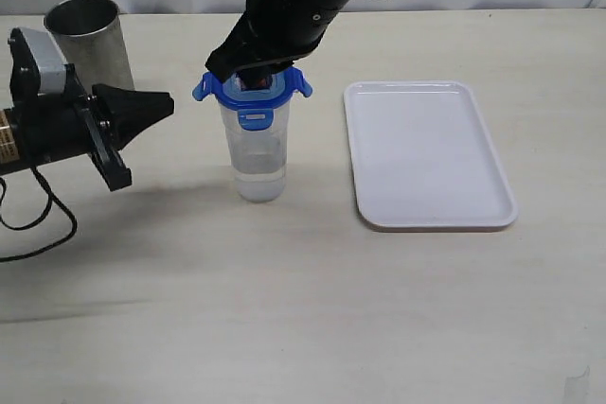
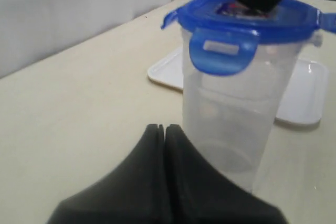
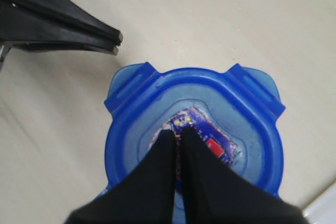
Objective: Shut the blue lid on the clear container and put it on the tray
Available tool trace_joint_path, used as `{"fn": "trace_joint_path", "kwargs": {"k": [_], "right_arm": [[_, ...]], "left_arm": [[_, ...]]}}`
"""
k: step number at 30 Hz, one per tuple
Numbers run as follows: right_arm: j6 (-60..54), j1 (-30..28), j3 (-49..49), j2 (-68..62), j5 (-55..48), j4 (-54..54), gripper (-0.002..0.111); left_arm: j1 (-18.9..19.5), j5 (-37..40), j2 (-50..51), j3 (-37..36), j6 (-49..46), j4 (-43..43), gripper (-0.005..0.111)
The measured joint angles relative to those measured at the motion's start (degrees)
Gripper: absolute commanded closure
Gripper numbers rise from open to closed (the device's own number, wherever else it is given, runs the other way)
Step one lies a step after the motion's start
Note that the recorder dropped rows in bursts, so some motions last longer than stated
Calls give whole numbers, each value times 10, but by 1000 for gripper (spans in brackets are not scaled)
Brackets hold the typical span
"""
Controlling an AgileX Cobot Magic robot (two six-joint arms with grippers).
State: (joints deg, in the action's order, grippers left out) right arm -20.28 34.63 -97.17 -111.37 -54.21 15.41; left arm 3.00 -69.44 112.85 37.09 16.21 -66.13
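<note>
The clear container (image 1: 258, 153) stands upright mid-table with the blue lid (image 1: 254, 94) resting on its rim. One flap hangs down at the front; the side flaps stick out. My right gripper (image 3: 177, 131) is shut, its tips resting on the sticker at the middle of the blue lid (image 3: 205, 129) from above. To the left of the container, my left gripper (image 1: 169, 106) is shut and holds nothing, its tip a short gap away. In the left wrist view the left gripper (image 2: 164, 127) sits low before the clear container (image 2: 236, 108) and blue lid (image 2: 247, 22). The white tray (image 1: 426, 153) lies to the right.
A grey metal cup (image 1: 87, 40) stands at the back left, behind the left arm. A black cable (image 1: 38, 224) trails over the table at the left edge. The tray (image 2: 304, 98) shows behind the container in the left wrist view.
</note>
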Motion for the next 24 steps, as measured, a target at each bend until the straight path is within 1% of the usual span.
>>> {"fn": "trace_joint_path", "kwargs": {"k": [5, 8, 10, 12, 13, 15, 17, 18, 19, 20, 21, 24], "right_arm": [[0, 0, 0, 0, 0, 0, 104], [0, 0, 0, 0, 0, 0, 104], [0, 0, 0, 0, 0, 0, 104], [0, 0, 0, 0, 0, 0, 104], [0, 0, 0, 0, 0, 0, 104], [0, 0, 0, 0, 0, 0, 104], [0, 0, 0, 0, 0, 0, 104], [0, 0, 0, 0, 0, 0, 104], [0, 0, 0, 0, 0, 0, 104], [0, 0, 0, 0, 0, 0, 104], [0, 0, 0, 0, 0, 0, 104], [0, 0, 0, 0, 0, 0, 104]], "left_arm": [[-3, 0, 50, 0, -34, 1, 107], [-19, 1, 69, 3, -61, 1, 106], [-35, 1, 77, 11, -66, -2, 102], [-50, 0, 82, 15, -70, -2, 92], [-53, 0, 83, 15, -73, -1, 84], [-57, 0, 84, 15, -73, 1, 64], [-58, 0, 84, 15, -74, 7, 37], [-61, 0, 84, 15, -74, 15, 26], [-66, 0, 84, 15, -74, 25, 18], [-71, 0, 84, 15, -74, 33, 13], [-77, 0, 84, 15, -74, 45, 12], [-96, 0, 84, 19, -74, 63, 13]]}}
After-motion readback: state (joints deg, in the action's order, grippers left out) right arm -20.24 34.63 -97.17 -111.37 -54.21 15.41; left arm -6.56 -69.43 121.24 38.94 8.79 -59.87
